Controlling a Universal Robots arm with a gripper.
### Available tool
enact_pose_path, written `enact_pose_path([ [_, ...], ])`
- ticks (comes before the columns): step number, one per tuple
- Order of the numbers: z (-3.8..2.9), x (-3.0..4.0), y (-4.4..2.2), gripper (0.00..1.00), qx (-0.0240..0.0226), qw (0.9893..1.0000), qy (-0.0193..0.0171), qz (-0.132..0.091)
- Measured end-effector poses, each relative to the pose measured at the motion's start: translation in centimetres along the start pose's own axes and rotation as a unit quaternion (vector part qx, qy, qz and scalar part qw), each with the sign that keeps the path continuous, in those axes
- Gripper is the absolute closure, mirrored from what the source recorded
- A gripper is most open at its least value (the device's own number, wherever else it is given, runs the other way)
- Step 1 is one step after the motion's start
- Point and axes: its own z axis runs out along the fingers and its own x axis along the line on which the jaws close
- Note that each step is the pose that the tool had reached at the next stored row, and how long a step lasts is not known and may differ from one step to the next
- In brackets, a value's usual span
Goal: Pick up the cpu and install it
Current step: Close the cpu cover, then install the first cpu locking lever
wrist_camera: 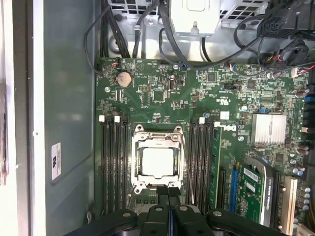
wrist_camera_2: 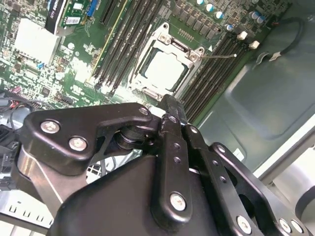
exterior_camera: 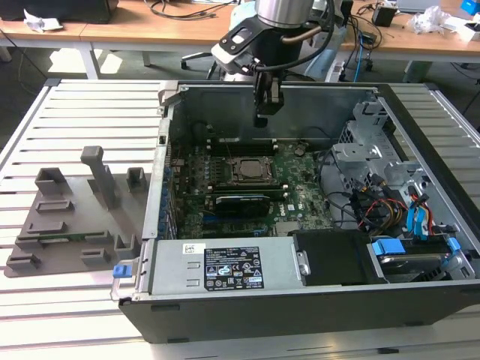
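Exterior view is showing the cpu point(exterior_camera: 250, 169) sitting flat inside the socket frame point(exterior_camera: 232, 172) near the middle of the picture, its pale silvery top facing up. In the first wrist view the cpu point(wrist_camera: 157, 163) is lying square within that frame, with rows of black memory slots point(wrist_camera: 113, 167) running along both of its sides. The green motherboard point(exterior_camera: 300, 191) is carrying all of this inside the open computer case point(exterior_camera: 300, 315). My claw point(exterior_camera: 261, 118) is hanging above the board, in the upper middle of the exterior view, apart from the cpu and touching nothing. In the first wrist view my two fingertips point(wrist_camera: 162, 191) are pressing together with nothing between them, so I am gripping nothing. The case is lying on its side on the slatted desk point(exterior_camera: 90, 105), and a grey fixture point(exterior_camera: 75, 217) is resting on the desk at the exterior view's left, beside the case.
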Motion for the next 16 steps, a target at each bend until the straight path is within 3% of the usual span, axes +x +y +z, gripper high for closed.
enact_pose_path([
  [12,-0.04,0.0,0.0,0.89,0.0,1.0,-0.0001,0.0],
  [16,-0.04,0.0,0.0,0.89,-0.0005,0.9998,-0.0013,-0.02],
])
